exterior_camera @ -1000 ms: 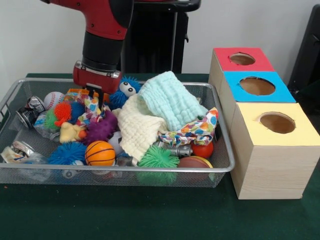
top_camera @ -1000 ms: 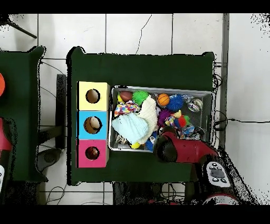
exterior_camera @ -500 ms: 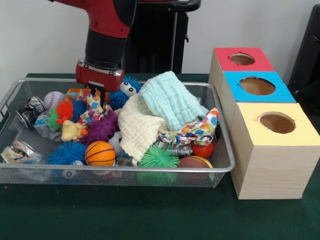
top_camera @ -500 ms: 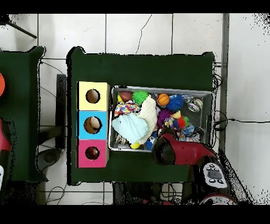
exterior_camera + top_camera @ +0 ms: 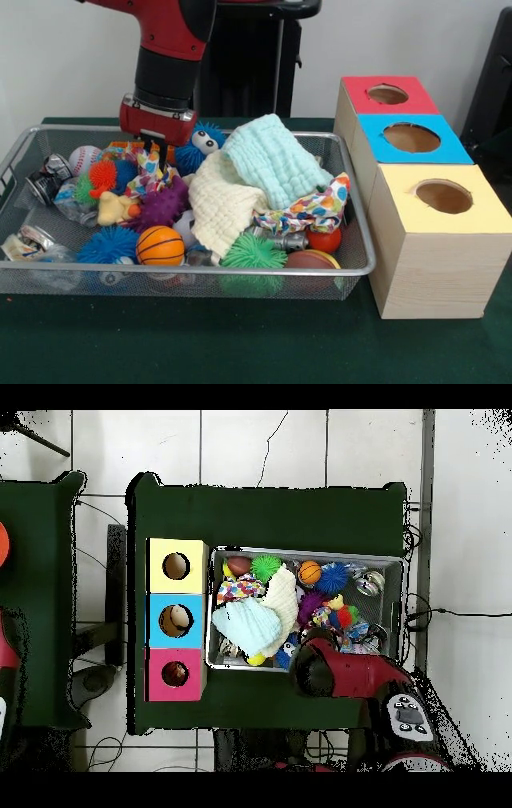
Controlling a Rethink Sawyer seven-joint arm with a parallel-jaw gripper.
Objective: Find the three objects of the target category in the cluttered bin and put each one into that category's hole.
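Observation:
The silver wire mesh bin [image 5: 200, 270] holds a jumble of toys, cloths and crushed cans; it also shows in the overhead view [image 5: 300, 551]. My gripper [image 5: 156, 150] hangs from the red arm over the bin's far left part. It is just above a patterned cloth, between an orange spiky ball [image 5: 102, 174] and a blue fuzzy toy with eyes [image 5: 198, 144]. Three boxes stand right of the bin: red [image 5: 388, 94], blue [image 5: 411, 138] and yellow [image 5: 442, 196], each with a round hole. In the overhead view the arm [image 5: 325, 667] hides the gripper.
The bin also holds a basketball [image 5: 160, 245], a baseball [image 5: 85, 158], a green spiky ball [image 5: 253, 252], a purple spiky ball [image 5: 162, 205], a yellow duck [image 5: 112, 210], a mint cloth [image 5: 272, 160], a cream cloth [image 5: 220, 204] and crushed cans [image 5: 48, 176].
The arm has barely shifted above the clutter. The things in the bin have not moved.

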